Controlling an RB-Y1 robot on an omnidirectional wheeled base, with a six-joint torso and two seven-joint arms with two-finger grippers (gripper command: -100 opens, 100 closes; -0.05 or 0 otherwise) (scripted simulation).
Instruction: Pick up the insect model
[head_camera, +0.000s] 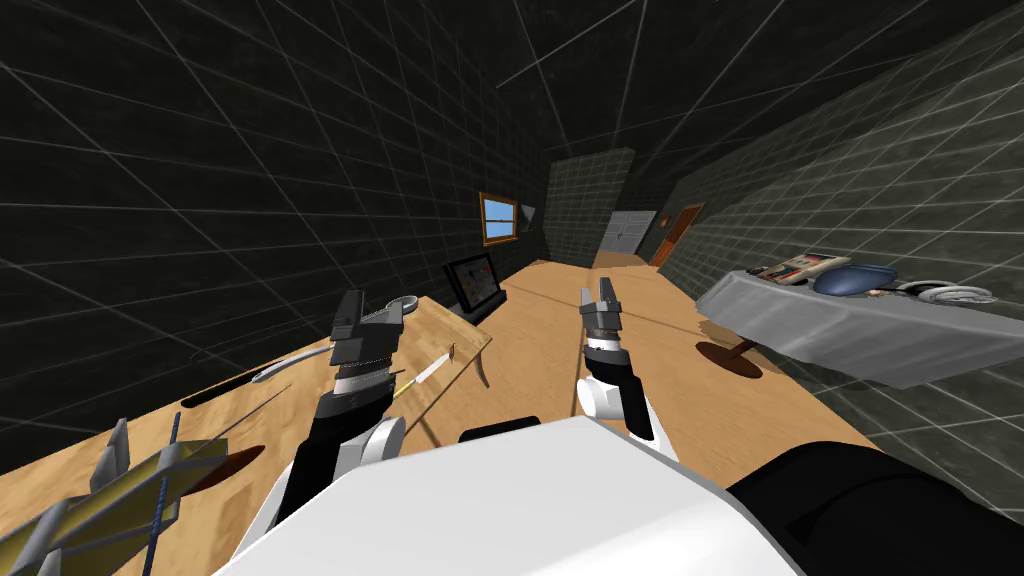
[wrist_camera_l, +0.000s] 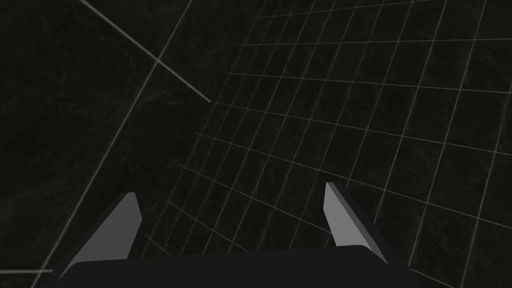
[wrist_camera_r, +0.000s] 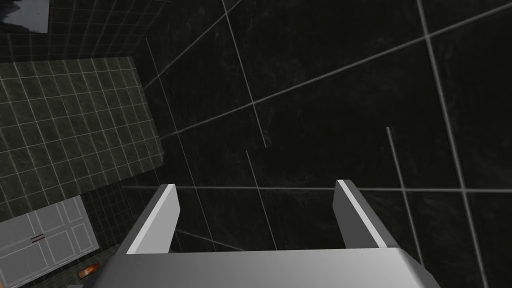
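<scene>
Now the small brown insect model (head_camera: 455, 349) lies on the wooden worktop (head_camera: 445, 322) near its edge, beside the left tool (head_camera: 375, 310). Left and right tool (head_camera: 600, 293) are both spread, holding nothing.

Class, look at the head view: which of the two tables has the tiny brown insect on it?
The wooden table on the robot's left: the insect lies near its far corner. The grey table, on the right, bears a blue lump instead.
</scene>
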